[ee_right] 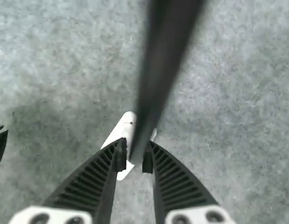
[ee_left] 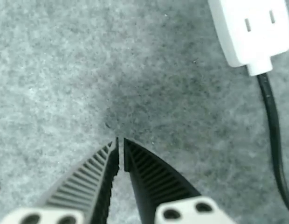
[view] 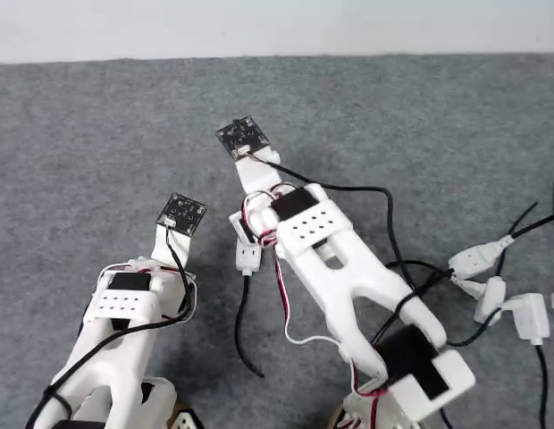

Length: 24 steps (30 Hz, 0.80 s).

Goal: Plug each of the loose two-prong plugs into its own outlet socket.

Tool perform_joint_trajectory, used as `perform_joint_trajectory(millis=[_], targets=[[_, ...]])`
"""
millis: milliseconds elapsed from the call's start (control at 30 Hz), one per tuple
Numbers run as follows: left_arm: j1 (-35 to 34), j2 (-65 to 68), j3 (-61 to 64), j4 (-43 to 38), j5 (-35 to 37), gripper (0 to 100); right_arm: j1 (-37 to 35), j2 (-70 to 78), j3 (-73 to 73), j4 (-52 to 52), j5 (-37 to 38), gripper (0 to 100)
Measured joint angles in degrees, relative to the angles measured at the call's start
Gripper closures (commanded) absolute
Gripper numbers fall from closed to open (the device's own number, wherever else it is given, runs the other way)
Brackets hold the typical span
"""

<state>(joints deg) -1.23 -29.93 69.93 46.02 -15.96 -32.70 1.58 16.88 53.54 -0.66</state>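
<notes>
A white outlet socket with two slots lies on the grey carpet between the two arms, and its black cable trails toward the arms' bases. In the right wrist view my right gripper is shut above this socket on a blurred black cable running close before the camera. My left gripper hangs shut and empty just above the carpet, and the socket is a little way off to its side. Loose white plugs lie at the right.
The cluster at the right holds several white plug and socket bodies with tangled black cables. A black wire loops off the right arm. Grey carpet spreads open to the left and far side.
</notes>
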Motion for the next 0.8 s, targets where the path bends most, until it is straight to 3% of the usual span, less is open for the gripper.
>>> perform_joint_trajectory(millis=[800], targets=[[0.0, 0.0, 0.53, 0.0, 0.0, 99, -0.35, 12.84, -6.86, -0.79, 1.49, 98.7]])
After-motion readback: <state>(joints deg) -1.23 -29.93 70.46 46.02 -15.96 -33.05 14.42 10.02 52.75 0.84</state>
